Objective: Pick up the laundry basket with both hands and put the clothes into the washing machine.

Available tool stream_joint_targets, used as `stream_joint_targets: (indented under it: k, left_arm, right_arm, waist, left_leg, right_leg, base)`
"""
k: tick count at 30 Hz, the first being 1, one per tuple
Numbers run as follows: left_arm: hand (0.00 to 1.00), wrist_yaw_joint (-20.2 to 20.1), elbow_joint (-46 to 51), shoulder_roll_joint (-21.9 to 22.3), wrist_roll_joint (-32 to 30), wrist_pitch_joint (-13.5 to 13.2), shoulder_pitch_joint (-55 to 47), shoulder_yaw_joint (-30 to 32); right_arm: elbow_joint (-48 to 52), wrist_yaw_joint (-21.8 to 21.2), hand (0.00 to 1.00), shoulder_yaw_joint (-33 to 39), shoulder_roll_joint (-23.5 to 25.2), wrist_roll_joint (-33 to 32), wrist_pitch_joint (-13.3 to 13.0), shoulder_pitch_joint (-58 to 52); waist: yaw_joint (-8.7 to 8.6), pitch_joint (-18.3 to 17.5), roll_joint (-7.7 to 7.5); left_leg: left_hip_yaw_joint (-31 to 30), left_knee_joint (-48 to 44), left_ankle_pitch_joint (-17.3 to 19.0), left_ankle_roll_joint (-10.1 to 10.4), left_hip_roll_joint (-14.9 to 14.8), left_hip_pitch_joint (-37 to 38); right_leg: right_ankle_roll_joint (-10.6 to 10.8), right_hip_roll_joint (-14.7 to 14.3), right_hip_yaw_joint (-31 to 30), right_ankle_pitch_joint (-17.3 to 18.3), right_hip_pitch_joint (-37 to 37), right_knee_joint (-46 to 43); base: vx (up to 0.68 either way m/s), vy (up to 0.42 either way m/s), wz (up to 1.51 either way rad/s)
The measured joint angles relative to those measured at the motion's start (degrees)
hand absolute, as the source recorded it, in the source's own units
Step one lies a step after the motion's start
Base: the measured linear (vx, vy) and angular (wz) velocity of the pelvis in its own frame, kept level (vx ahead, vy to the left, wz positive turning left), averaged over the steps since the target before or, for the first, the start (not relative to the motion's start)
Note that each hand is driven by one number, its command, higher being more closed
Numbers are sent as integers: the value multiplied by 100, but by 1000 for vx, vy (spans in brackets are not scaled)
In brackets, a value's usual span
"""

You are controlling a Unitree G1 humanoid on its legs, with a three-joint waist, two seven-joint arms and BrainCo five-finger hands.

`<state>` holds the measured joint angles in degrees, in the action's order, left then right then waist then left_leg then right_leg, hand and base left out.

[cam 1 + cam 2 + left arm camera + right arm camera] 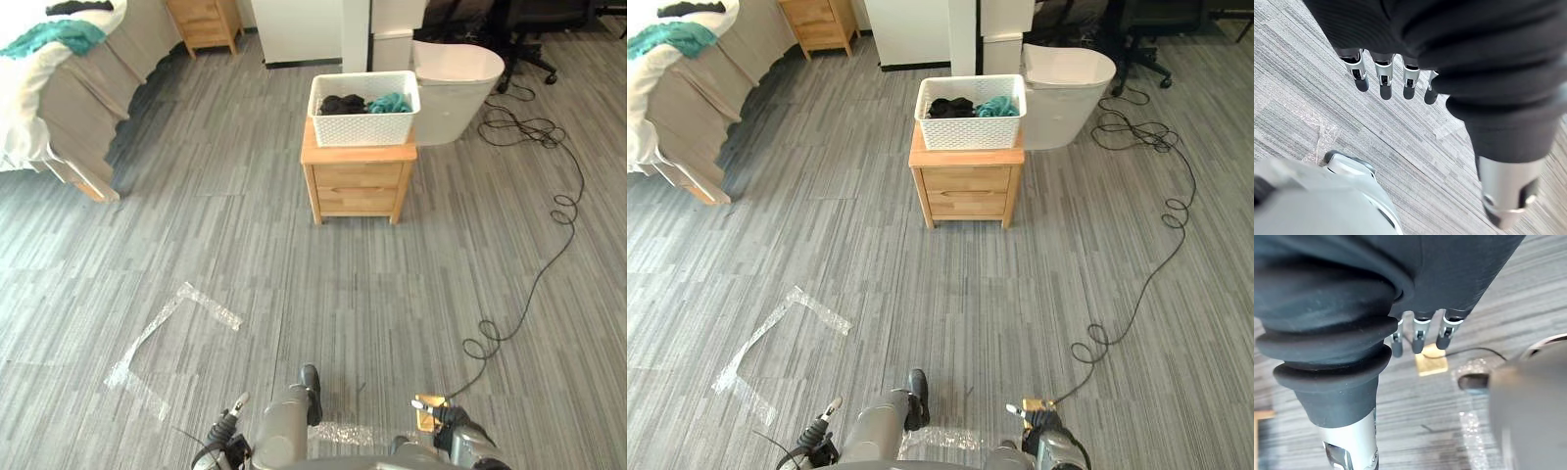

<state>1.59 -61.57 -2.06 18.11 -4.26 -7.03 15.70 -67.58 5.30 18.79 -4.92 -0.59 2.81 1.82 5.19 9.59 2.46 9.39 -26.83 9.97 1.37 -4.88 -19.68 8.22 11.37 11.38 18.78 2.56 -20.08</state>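
Note:
A white laundry basket (363,125) stands on a small wooden nightstand (358,181) some way ahead of me. In it lie dark clothes (343,103) and a teal garment (391,102). Right behind it, slightly to the right, is a white rounded tub-like machine (456,83) on the floor. My left hand (1382,76) hangs over the grey floor with its fingers straight and nothing in it. My right hand (1418,335) also hangs low with straight fingers and holds nothing. Both hands are far from the basket.
A bed (69,88) with a teal cloth (54,37) on it fills the far left. A second wooden nightstand (204,22) stands at the back. Clear tape strips (167,328) lie on the floor, a small yellow-brown square (1430,364) near my right hand. An office chair (534,24) is far right.

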Motion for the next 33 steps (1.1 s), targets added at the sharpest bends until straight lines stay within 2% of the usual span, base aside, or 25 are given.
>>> stream_joint_targets:
  k: [1,2,3,4,6,8,11,12,14,16,17,18,19,20,21,22,23,25,26,27,29,30,31,32,33]
  left_arm:
    - [0,16,-47,-55,29,2,0,77]
    - [0,81,-119,-181,52,57,-27,158]
    - [0,97,-115,-236,35,86,-49,169]
    - [0,98,-97,-260,-10,124,-105,53]
    - [0,97,-84,-258,-110,125,-98,-10]
    - [0,87,-76,-224,-296,113,-25,-39]
    - [0,105,-77,-145,-406,127,185,-77]
    - [0,116,-76,-141,-483,114,315,-261]
    - [0,117,-73,-164,-537,97,407,-264]
    - [0,131,-77,-131,-538,99,309,-203]
    - [0,138,-76,34,-531,95,286,-153]
    - [0,147,-79,127,-520,90,258,-114]
    - [0,148,-79,168,-519,87,256,-7]
    - [0,155,-77,207,-507,88,223,200]
    - [0,153,-72,183,-479,88,199,266]
    - [0,146,25,128,-405,88,197,298]
    - [0,140,102,77,-407,76,196,290]
    - [0,127,383,-43,-426,47,196,111]
    - [0,129,435,-28,-425,30,197,58]
    - [0,141,529,57,-418,6,202,-41]
    - [0,190,574,167,-403,-14,198,-129]
    - [0,278,588,268,-379,-19,193,-229]
    - [0,323,584,300,-352,-19,188,-236]
    - [0,410,581,310,-294,-21,134,-224]
    - [0,467,575,248,-231,-21,132,-203]
  right_arm:
    - [-18,-18,0,184,75,-52,-3,-30]
    - [0,-55,0,423,152,-54,1,4]
    - [2,-48,0,501,158,-50,6,18]
    - [-22,-39,0,513,99,-49,11,-1]
    - [-7,-40,0,512,104,-52,0,-2]
    - [202,-37,0,500,133,-47,-15,49]
    - [417,-24,0,490,41,-59,-16,159]
    - [498,11,0,485,-22,-60,-13,157]
    - [447,70,0,521,29,-109,-10,64]
    - [366,65,0,556,77,-116,-20,-64]
    - [361,56,0,625,3,-105,-35,-116]
    - [329,19,0,699,-67,-106,-33,-128]
    - [325,-9,0,744,-70,-106,-31,-142]
    - [315,-24,0,813,-57,-107,-20,-196]
    - [285,-23,0,830,-52,-108,-12,-193]
    - [142,-15,0,835,-25,-120,-12,-200]
    - [117,1,0,835,4,-120,-11,-201]
    - [61,89,0,846,50,-121,-1,-149]
    - [63,113,0,903,44,-122,-4,-98]
    - [96,187,0,1125,-4,-166,-12,41]
    - [98,344,0,1401,-2,-366,-23,100]
    - [120,509,0,1552,-13,-658,-26,119]
    - [132,564,0,1623,-11,-761,-25,104]
    - [132,678,0,1825,18,-938,-15,75]
    - [130,718,0,2165,65,-1104,-14,16]
  waist:
    - [14,41,-173]
    - [-58,64,-454]
    - [-131,78,-553]
    - [-151,146,-478]
    - [-168,125,-422]
    - [-317,104,-295]
    - [-494,173,-94]
    - [-561,206,17]
    - [-583,217,-97]
    - [-616,120,-265]
    - [-600,70,-13]
    - [-605,59,199]
    - [-605,74,270]
    - [-572,114,294]
    - [-550,149,356]
    - [-488,295,253]
    - [-430,341,166]
    - [-399,355,-64]
    - [-400,372,-43]
    - [-403,414,32]
    - [-389,379,110]
    - [-327,307,249]
    - [-286,265,317]
    - [-251,234,323]
    - [-273,139,173]
  left_leg:
    - [87,-234,173,-76,136,55]
    - [160,-415,464,-224,444,325]
    - [157,-409,565,-314,583,571]
    - [81,-204,757,-506,725,1431]
    - [-45,261,776,-517,762,2065]
    - [-217,1015,738,-467,672,2735]
    - [-413,1544,737,-408,460,3328]
    - [-467,1702,732,-326,294,3457]
    - [-572,1809,744,-95,288,3739]
    - [-817,1335,866,106,228,3938]
    - [-899,409,761,259,-39,3662]
    - [-931,-812,275,267,-336,3124]
    - [-906,-1418,-195,190,-482,2836]
    - [-781,-2590,-1181,218,-910,2323]
    - [-546,-3493,-1092,106,-1249,2011]
    - [-306,-4338,-782,-238,-1489,1733]
    - [-188,-4545,-628,-255,-1495,1609]
    - [170,-4061,-174,-121,-1186,995]
    - [213,-3690,-58,-54,-1087,851]
    - [219,-2548,126,30,-800,559]
    - [166,-1016,90,75,-447,567]
    - [144,205,-45,216,-281,558]
    - [134,414,-79,208,-267,556]
    - [47,340,-366,-221,-227,606]
    - [137,185,-184,-383,-40,697]
  right_leg:
    - [117,276,-86,216,-294,-1043]
    - [-274,802,-123,-111,-860,-2970]
    - [-579,1001,-112,-471,-1037,-3735]
    - [-807,1118,47,-690,-1123,-5044]
    - [-807,1012,306,-609,-1160,-5219]
    - [-624,592,746,-388,-1650,-4218]
    - [-678,154,862,-399,-2217,-2280]
    - [-536,-98,689,-824,-2361,-908]
    - [-412,-129,332,-1602,-2465,291]
    - [-929,-143,112,-2412,-2491,-111]
    - [-1010,-341,237,-2039,-2421,-457]
    - [-1066,-550,379,-1756,-2203,-453]
    - [-1141,-679,442,-1644,-2046,-403]
    - [-1259,-983,472,-1479,-1638,-169]
    - [-1345,-1227,445,-1415,-1210,57]
    - [-1389,-1381,383,-1387,-588,368]
    - [-1418,-1400,307,-1368,-324,512]
    - [-1347,-1330,81,-1311,323,1115]
    - [-1327,-1322,25,-1301,437,1205]
    - [-1259,-1303,-135,-1260,632,1355]
    - [-1140,-1196,-233,-1166,738,1479]
    - [-985,-1173,-373,-1007,783,1506]
    - [-917,-1195,-426,-907,794,1458]
    - [-793,-1144,-528,-593,813,1137]
    - [-645,-906,-543,-270,812,713]
  base:
    - [507,295,-20]
    - [395,192,16]
    - [684,243,45]
    - [620,184,39]
    - [564,137,26]
    - [545,69,38]
    - [702,-32,39]
    - [471,-54,65]
    - [571,-136,59]
    - [836,-323,39]
    - [829,-346,20]
    - [676,-281,2]
    - [704,-284,-9]
    - [698,-272,-27]
    - [789,-292,-42]
    - [607,-214,-40]
    - [560,-188,-45]
    - [462,-121,-43]
    - [410,-25,-50]
    - [335,30,-46]
    - [395,133,-50]
    - [399,207,-51]
    - [436,259,-53]
    - [439,239,-28]
    - [459,208,-15]
